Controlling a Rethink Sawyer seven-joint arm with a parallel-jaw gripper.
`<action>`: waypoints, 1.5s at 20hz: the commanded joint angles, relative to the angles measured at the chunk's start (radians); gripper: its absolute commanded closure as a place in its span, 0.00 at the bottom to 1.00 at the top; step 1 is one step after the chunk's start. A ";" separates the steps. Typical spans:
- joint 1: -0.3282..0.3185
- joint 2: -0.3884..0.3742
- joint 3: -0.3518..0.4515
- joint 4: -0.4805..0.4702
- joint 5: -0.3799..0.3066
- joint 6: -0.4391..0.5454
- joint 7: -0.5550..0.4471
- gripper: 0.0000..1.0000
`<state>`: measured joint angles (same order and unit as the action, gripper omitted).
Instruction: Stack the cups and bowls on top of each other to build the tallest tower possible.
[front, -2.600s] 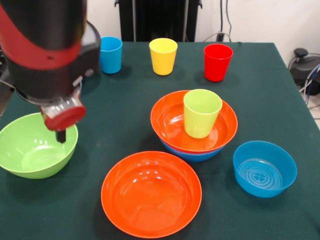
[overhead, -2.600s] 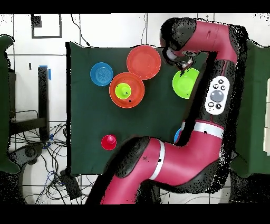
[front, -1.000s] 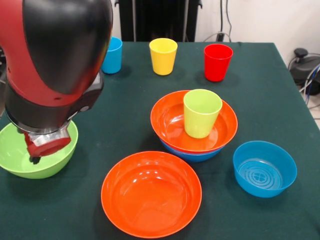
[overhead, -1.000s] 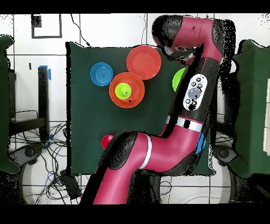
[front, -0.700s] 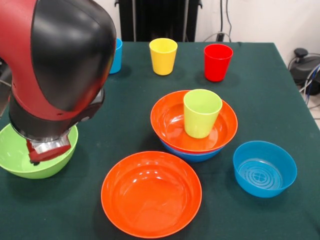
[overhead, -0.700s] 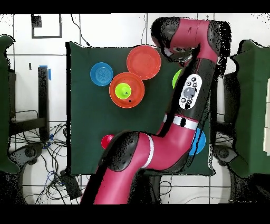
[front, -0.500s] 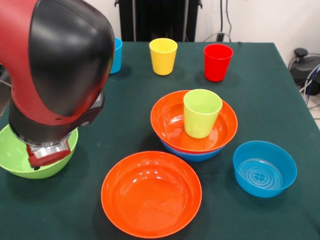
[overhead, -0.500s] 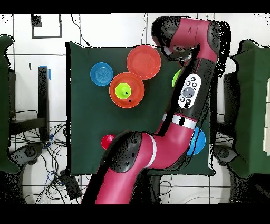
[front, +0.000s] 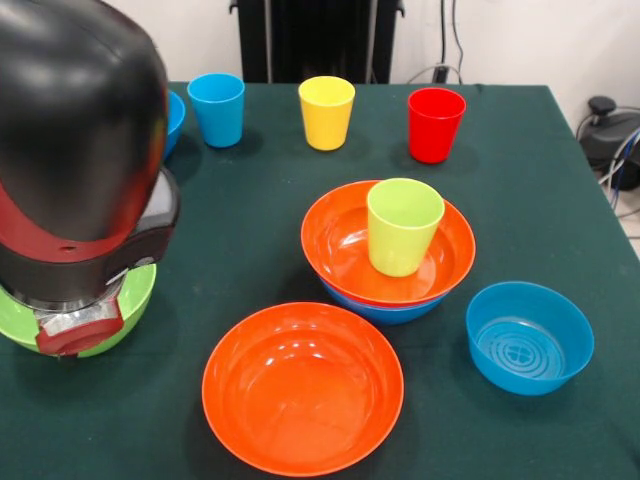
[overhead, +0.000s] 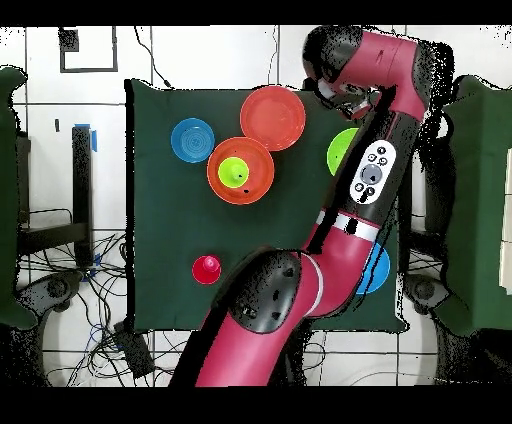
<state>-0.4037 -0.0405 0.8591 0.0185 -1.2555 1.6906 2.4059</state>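
Over green bowl (front: 135, 295), bulky arm (front: 80, 150).

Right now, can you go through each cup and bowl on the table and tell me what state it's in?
Lime green plastic cup: upright, inside stacked orange bowl.
Stacked orange bowl: nested in blue bowl.
Front orange bowl: empty, upright.
Small blue bowl: empty, upright.
Lime green bowl: mostly hidden by arm.
Blue cup, yellow cup, red cup: upright, unstacked.

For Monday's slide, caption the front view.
Sawyer arm over green bowl; green cup nested in orange-on-blue bowls.
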 joint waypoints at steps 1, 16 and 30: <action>-0.024 -0.013 0.201 0.118 -0.117 -0.006 -0.067 0.00; -0.046 0.024 0.262 0.140 -0.168 -0.064 -0.048 0.00; -0.065 0.040 0.292 0.159 -0.220 -0.059 -0.073 0.00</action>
<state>-0.4531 -0.0346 1.0826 0.1091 -1.3804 1.6803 2.4059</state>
